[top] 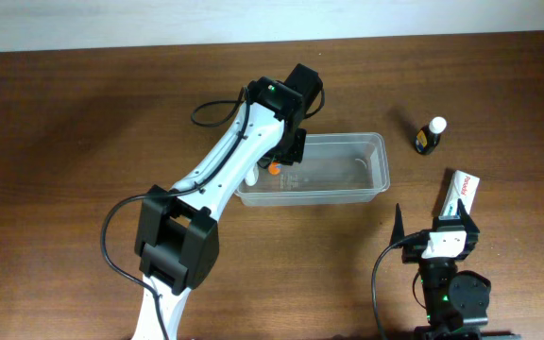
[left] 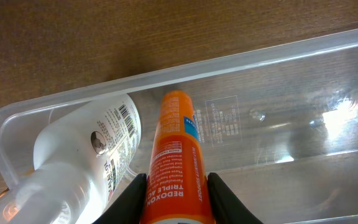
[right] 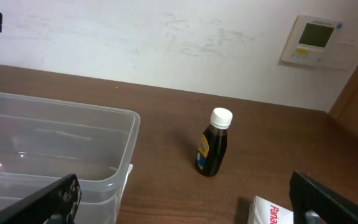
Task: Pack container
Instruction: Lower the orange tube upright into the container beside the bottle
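The clear plastic container point(top: 348, 179) sits mid-table; it also shows in the left wrist view point(left: 278, 118) and the right wrist view point(right: 55, 143). My left gripper point(top: 274, 162) is over its left end, shut on an orange Redoxon tube point(left: 178, 162) that points down into the tub. A white bottle point(left: 92, 155) lies inside at the left end, beside the tube. My right gripper point(top: 447, 231) is open and empty near the front right, by a white box point(top: 461, 192). A small dark bottle with a white cap point(top: 430, 136) stands right of the container, also in the right wrist view point(right: 214, 143).
The white box point(right: 272, 213) lies just ahead of my right gripper. A wall with a thermostat panel point(right: 316, 40) lies beyond the table's far edge. My left arm point(top: 215, 170) stretches across the table's middle toward the tub.
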